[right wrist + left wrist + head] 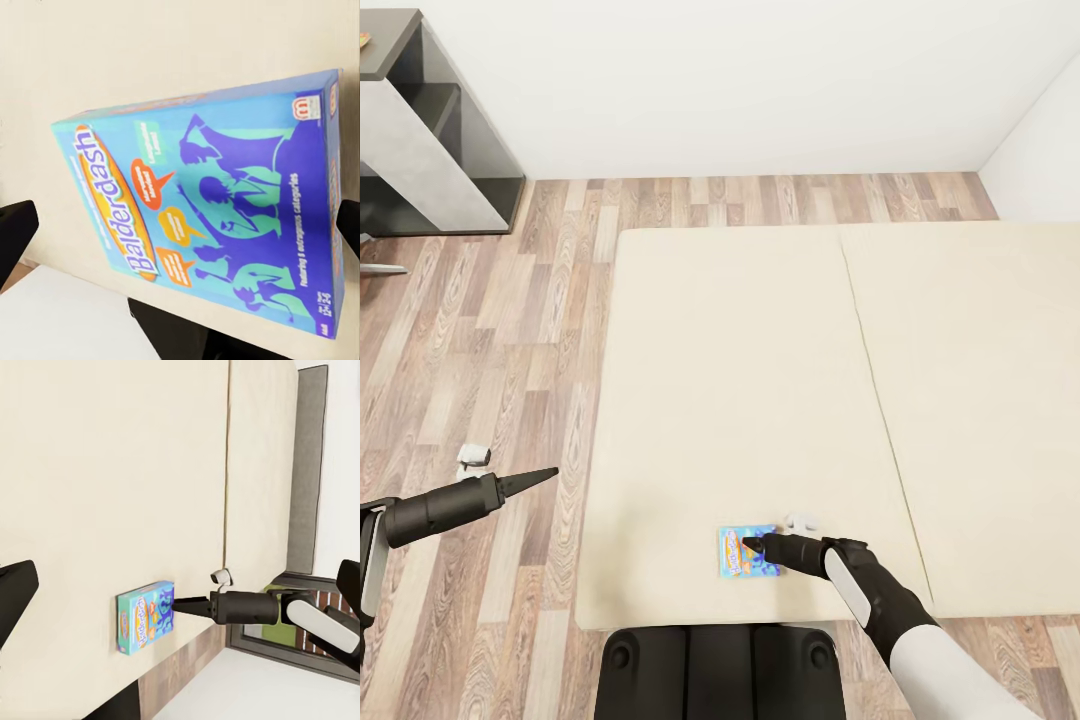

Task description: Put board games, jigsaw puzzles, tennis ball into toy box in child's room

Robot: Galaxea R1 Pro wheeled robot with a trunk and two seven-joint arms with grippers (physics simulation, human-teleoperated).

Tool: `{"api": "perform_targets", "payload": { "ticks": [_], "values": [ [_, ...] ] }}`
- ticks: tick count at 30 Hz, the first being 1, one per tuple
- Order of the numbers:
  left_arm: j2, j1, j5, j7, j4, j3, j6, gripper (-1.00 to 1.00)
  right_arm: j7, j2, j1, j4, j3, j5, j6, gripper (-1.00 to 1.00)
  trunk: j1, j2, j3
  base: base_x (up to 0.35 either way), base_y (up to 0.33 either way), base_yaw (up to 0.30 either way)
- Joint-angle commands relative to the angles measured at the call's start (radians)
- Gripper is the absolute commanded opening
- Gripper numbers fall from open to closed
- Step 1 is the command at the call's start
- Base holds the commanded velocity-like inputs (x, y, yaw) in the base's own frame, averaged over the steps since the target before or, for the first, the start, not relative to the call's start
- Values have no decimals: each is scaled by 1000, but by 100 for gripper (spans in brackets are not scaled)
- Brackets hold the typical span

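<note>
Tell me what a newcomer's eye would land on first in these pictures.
The small blue board game, lying flat near the close edge of the cream bed, is the one spot of colour; the right wrist view shows its "Balderdash" print. The right gripper reaches over it, fingers spread wide. The left gripper hangs above the wood floor, beside the bed.
</note>
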Motion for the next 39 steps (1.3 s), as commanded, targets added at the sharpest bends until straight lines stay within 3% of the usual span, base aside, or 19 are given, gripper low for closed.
{"api": "perform_targets", "payload": {
  "ticks": [1, 39],
  "values": [
    [0, 0, -2, -5, 0, 1, 11, 100, 0, 0, 0, -1, 0, -3, 5, 100, 1, -1, -1, 0, 104, 0],
    [2, 0, -2, -5, 0, 1, 11, 100, 0, 0, 0, -1, 3, -2, 5, 100, 1, -1, -1, 0, 52, 0]
  ]
}}
